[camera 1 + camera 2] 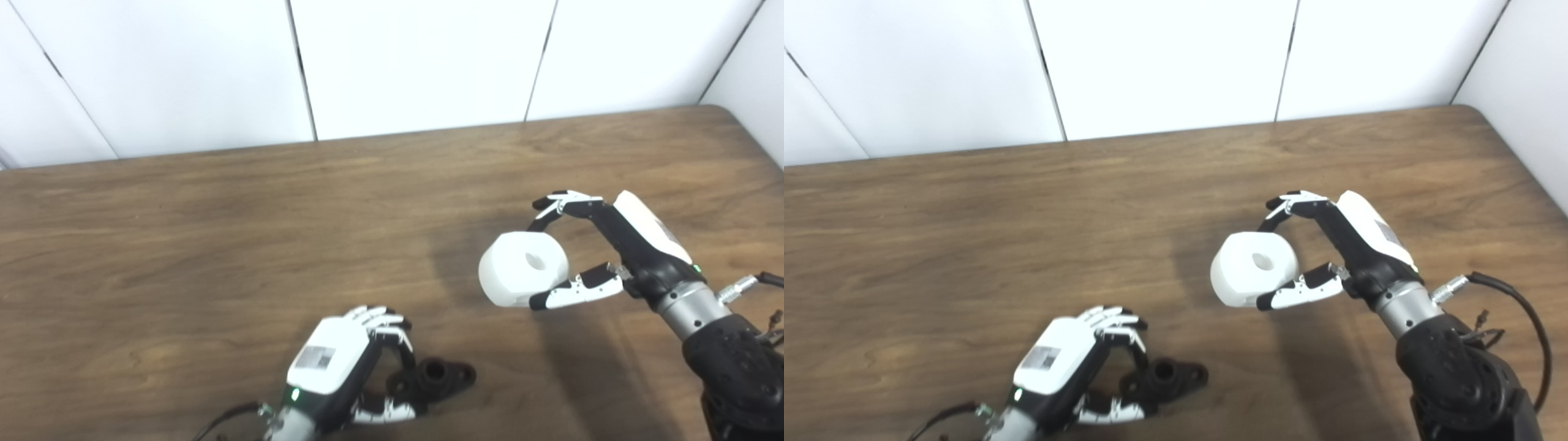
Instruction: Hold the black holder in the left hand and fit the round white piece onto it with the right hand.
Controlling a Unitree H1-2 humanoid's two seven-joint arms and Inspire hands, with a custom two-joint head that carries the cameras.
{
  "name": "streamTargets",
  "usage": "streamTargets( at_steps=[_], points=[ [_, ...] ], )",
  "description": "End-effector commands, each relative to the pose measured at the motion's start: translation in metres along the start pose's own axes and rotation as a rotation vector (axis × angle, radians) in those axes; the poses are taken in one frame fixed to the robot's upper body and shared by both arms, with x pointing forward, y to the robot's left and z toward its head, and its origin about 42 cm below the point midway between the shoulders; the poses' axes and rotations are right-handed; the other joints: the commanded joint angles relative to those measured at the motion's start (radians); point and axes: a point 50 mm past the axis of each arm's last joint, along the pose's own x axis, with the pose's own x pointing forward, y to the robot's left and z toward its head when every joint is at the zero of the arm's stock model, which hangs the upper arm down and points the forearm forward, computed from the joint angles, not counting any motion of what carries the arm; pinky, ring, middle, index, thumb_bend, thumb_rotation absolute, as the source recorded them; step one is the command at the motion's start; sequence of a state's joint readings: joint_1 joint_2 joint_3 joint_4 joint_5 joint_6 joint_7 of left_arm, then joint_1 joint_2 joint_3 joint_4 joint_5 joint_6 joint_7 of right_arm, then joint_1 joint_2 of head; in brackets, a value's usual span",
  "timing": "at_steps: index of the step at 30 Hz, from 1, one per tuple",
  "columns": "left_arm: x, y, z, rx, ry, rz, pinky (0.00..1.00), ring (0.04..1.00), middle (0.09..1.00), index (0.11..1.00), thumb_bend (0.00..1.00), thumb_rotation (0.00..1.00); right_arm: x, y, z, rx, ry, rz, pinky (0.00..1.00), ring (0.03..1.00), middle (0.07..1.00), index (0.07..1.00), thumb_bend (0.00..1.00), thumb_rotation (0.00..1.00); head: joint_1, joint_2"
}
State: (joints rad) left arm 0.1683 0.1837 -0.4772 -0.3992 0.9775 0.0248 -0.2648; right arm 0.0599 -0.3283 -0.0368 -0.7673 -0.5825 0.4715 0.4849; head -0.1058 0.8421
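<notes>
The right hand [588, 251] grasps the white piece [523, 268], fingers over its far rim and thumb under its near edge, so the flat face with the centre hole stays uncovered and turned up and toward the cameras; that grip leaves the bore free to meet whatever it must slide over. The piece looks lifted clear of the table [184, 245], judging by the shadow spread to its left. The holder [438, 376] sits low in the scene, at about seven o'clock from the piece and well apart from it, its round socket opening upward and a flat lobe pointing toward three o'clock. The left hand [349, 361] curls around the holder's left end, fingers over the top and thumb beneath, but whether it has a firm hold or only cups the part I cannot tell, nor whether the holder rests on the wood or is raised. Gripping at that end would keep the socket side exposed toward the incoming piece. The mating step appears not yet begun: the hole and the socket are not lined up, and the piece would have to travel toward seven o'clock first.
</notes>
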Motion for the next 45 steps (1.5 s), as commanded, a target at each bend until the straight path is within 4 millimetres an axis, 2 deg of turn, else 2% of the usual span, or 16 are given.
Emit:
streamTargets(
  at_steps=[1,13,20,34,38,45],
  points=[
    [-0.003,-0.019,-0.012,-0.001,0.056,-0.118,0.86,0.858,0.787,0.487,0.52,0.05,-0.003,-0.004,0.011,-0.010,-0.038,-0.034,0.91,0.896,0.800,0.483,0.52,0.14,0.001,0.002],
    [0.006,-0.018,-0.012,-0.002,0.056,-0.116,0.86,0.862,0.790,0.487,0.52,0.04,-0.008,0.014,0.027,0.044,-0.083,0.016,0.83,0.904,0.799,0.482,0.53,0.14,-0.002,0.018],
    [0.013,-0.018,-0.013,0.002,0.051,-0.114,0.86,0.862,0.792,0.488,0.52,0.05,-0.013,0.019,0.036,0.074,-0.109,0.042,0.90,0.911,0.798,0.482,0.52,0.14,0.003,0.034],
    [0.017,-0.017,-0.012,0.015,0.057,-0.129,0.87,0.866,0.797,0.488,0.52,0.05,-0.020,0.010,0.051,0.044,-0.145,0.076,0.92,0.919,0.798,0.481,0.52,0.14,0.003,0.047],
    [0.017,-0.017,-0.012,0.004,0.056,-0.124,0.87,0.866,0.795,0.488,0.52,0.05,-0.020,0.008,0.050,0.028,-0.142,0.083,0.87,0.914,0.794,0.482,0.52,0.14,0.007,0.056],
    [0.017,-0.015,-0.011,0.012,0.050,-0.122,0.87,0.865,0.790,0.488,0.52,0.05,-0.021,0.011,0.051,0.021,-0.137,0.097,0.85,0.913,0.790,0.482,0.52,0.13,0.007,0.061]
  ],
)
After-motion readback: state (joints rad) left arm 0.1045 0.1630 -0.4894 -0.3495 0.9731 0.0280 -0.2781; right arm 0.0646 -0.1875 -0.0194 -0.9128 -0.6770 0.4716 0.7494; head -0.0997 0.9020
